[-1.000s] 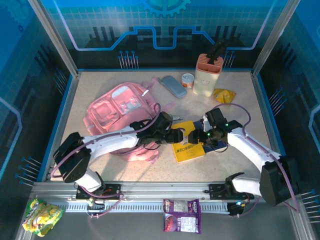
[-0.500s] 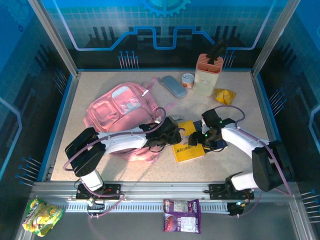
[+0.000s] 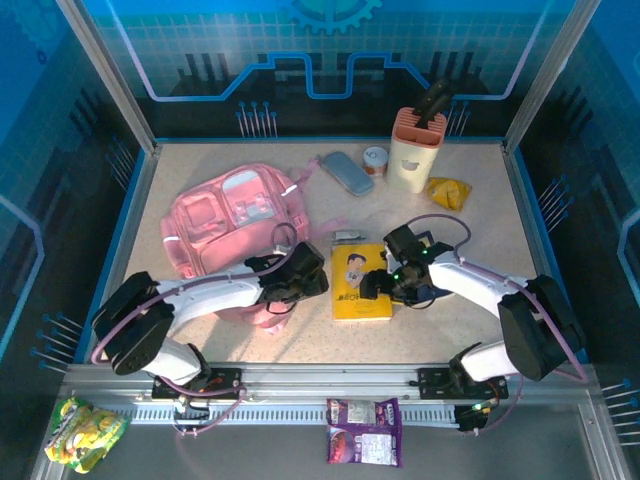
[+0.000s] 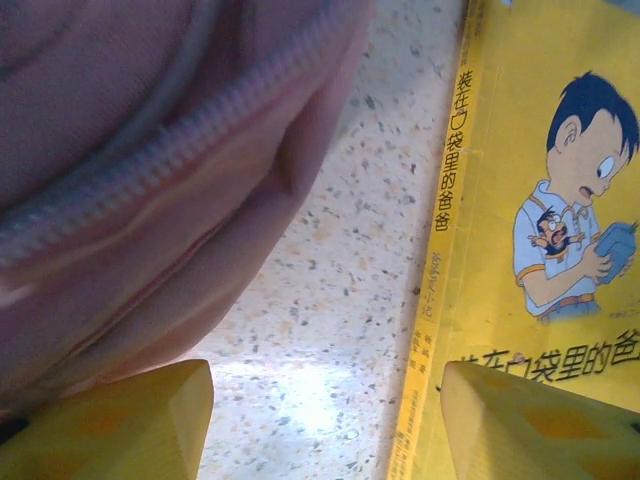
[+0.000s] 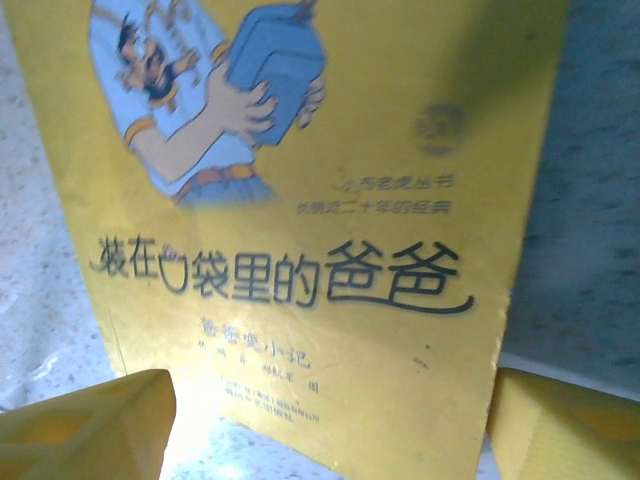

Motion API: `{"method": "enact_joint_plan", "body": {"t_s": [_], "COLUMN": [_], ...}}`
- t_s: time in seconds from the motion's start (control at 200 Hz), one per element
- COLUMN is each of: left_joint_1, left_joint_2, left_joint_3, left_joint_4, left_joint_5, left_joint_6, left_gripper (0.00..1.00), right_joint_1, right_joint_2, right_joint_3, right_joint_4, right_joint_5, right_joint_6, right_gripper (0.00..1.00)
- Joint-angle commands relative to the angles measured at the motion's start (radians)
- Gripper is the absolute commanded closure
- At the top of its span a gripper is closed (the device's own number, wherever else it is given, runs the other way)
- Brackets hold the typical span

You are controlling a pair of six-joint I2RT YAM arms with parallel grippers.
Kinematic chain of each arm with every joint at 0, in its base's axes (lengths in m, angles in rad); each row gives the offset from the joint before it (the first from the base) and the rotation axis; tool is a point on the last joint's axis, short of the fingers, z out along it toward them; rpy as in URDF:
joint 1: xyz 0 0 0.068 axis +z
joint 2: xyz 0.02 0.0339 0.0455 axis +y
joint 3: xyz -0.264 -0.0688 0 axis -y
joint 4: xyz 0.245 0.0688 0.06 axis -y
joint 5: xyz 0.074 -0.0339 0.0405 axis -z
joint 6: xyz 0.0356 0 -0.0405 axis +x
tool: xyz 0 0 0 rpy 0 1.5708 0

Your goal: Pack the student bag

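Both claws are hanging wide open, gripping nothing: left gripper [image 4: 325,430] btwn student bag [image 3: 225,215] & yellow book [image 3: 362,285], right gripper [image 5: 325,440] over the cover. Bag's lying on table's [image 3: 450,335] left half. Imo right should be pinching book's free edge while left's spreading the bag mouth.

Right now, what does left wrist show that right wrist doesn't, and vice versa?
Left wrist: the student bag, its zipper edge lying beside the book with bare table between them, plus the book's spine and the cartoon boy's face. Right wrist: the cover's full title, the small print under it, and a round emblem. Both: the yellow book on the speckled table, with left fingers and right fingers spread apart, gripping nothing.
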Motion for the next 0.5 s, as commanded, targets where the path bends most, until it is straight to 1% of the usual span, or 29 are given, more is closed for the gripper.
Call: {"method": "enact_joint_plan", "body": {"t_s": [0.0,0.095,0.175,0.225,0.29,0.375,0.49], "left_joint_1": [0.010,0.005,-0.016,-0.020,-0.026,-0.044,-0.054], "left_joint_2": [-0.048,-0.034,-0.020,-0.002,0.033,0.080,0.118], "left_joint_3": [0.000,0.024,0.038,0.047,0.070,0.124,0.154], "left_joint_4": [-0.028,-0.014,0.007,0.040,0.059,0.024,-0.004], "left_joint_5": [-0.042,-0.021,-0.046,-0.028,-0.003,-0.011,-0.027], "left_joint_6": [-0.009,-0.033,-0.046,-0.045,-0.039,-0.024,-0.013], "left_gripper": [0.35,0.35,0.35,0.35,0.35,0.36,0.38], "right_joint_1": [0.039,0.041,0.031,0.010,-0.040,-0.086,-0.089], "right_joint_2": [0.002,-0.005,-0.020,-0.031,-0.041,-0.043,-0.019], "right_joint_3": [0.022,0.040,0.056,0.050,0.036,0.017,0.021], "right_joint_4": [0.051,0.040,-0.012,-0.030,-0.042,-0.033,-0.030], "right_joint_5": [-0.065,-0.065,-0.006,0.015,0.004,-0.018,-0.030], "right_joint_6": [0.063,0.034,-0.012,-0.033,-0.040,-0.056,-0.085], "right_gripper": [0.19,0.19,0.19,0.19,0.20,0.25,0.31]}}
